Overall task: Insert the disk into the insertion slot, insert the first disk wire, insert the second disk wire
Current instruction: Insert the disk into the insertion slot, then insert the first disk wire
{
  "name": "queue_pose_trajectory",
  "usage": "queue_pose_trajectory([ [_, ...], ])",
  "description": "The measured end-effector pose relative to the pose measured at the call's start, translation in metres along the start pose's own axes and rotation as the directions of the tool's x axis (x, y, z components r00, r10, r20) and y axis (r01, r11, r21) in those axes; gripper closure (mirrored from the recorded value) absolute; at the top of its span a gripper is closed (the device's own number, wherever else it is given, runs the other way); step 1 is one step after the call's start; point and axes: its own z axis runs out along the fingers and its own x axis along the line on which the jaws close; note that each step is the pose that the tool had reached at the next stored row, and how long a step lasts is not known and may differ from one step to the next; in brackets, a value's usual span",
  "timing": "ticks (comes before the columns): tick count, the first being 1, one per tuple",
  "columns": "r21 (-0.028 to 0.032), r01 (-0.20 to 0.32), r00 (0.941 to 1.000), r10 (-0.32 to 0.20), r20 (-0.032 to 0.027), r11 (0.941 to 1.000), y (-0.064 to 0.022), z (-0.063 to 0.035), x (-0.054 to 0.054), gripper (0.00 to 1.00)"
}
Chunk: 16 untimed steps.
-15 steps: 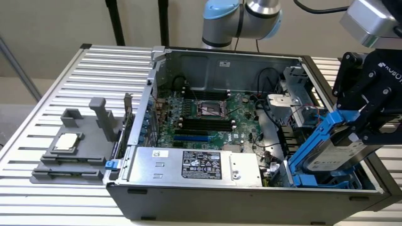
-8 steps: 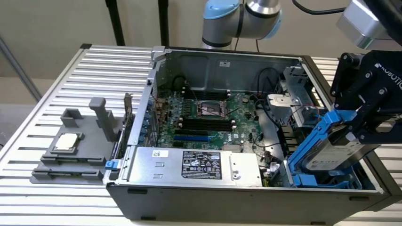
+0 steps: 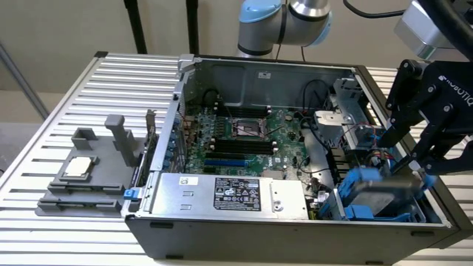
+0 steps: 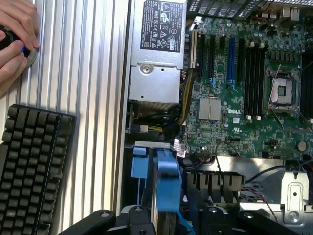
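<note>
Ribbed aluminium tabletop (image 3: pixel 59 111) carries an open grey desktop computer case (image 3: pixel 296 244) lying on its side. Behind the case stands the robot arm (image 3: pixel 284 22) with pale-blue joint caps. On the exterior view's left, a grey plastic fixture (image 3: pixel 111 144) rests on the table with a square processor chip (image 3: pixel 77 166) seated in it.

Inside the case the green motherboard (image 4: pixel 220 127) reads "DELL" in white, with the empty CPU socket (image 4: pixel 283 90) and a blue expansion slot (image 4: pixel 231 58) nearby. The silver power supply (image 3: pixel 229 194) bears a black label whose small print cannot be read.

The black gripper (image 3: pixel 405 158), lettered "ROBOTIQ" on its body, hangs over the corner of the case on the exterior view's right. Its jaws stand apart. In the wrist view the disk (image 4: pixel 166 183), in its bright blue carrier, sits between the fingers (image 4: pixel 215 220) with a gap on one side. In the exterior view the disk (image 3: pixel 384 188) sits in the mouth of the insertion slot (image 3: pixel 362 212), among the blue tabs; how deep it sits cannot be told.

A black keyboard (image 4: pixel 32 166) lies on the table beside the case, and a person's hand (image 4: pixel 14 39) rests near it on a small dark object.
</note>
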Motion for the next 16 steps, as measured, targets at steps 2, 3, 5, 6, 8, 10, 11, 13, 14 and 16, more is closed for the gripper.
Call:
queue_pose_trajectory([
  [2, 0.0000, 0.000, 1.0000, 0.000, 0.0004, 1.0000, 0.0000, 0.0002, 0.0000, 0.54],
  [3, 0.0000, 0.000, 1.0000, 0.000, 0.0006, 1.0000, 0.0000, 0.0002, 0.0000, 0.54],
  [5, 0.0000, 0.000, 1.0000, 0.000, 0.0008, 1.0000, -0.0013, 0.0003, 0.0001, 0.54],
  [6, 0.0000, 0.000, 1.0000, 0.000, 0.0007, 1.0000, -0.0029, 0.0002, 0.0002, 0.54],
  [8, 0.0000, 0.000, 1.0000, 0.000, 0.0006, 1.0000, -0.0059, 0.0001, 0.0002, 0.54],
  [10, 0.0000, 0.000, 1.0000, 0.000, 0.0007, 1.0000, -0.0060, 0.0001, 0.0002, 0.54],
  [11, 0.0000, 0.000, 1.0000, 0.000, 0.0007, 1.0000, -0.0061, 0.0001, 0.0003, 0.54],
  [13, 0.0000, 0.000, 1.0000, 0.000, 0.0007, 1.0000, -0.0061, 0.0001, 0.0003, 0.54],
  [14, 0.0000, 0.000, 1.0000, 0.000, 0.0007, 1.0000, -0.0061, 0.0001, 0.0003, 0.54],
  [16, 0.0000, 0.000, 1.0000, 0.000, 0.0007, 1.0000, -0.0061, 0.0001, 0.0003, 0.54],
])
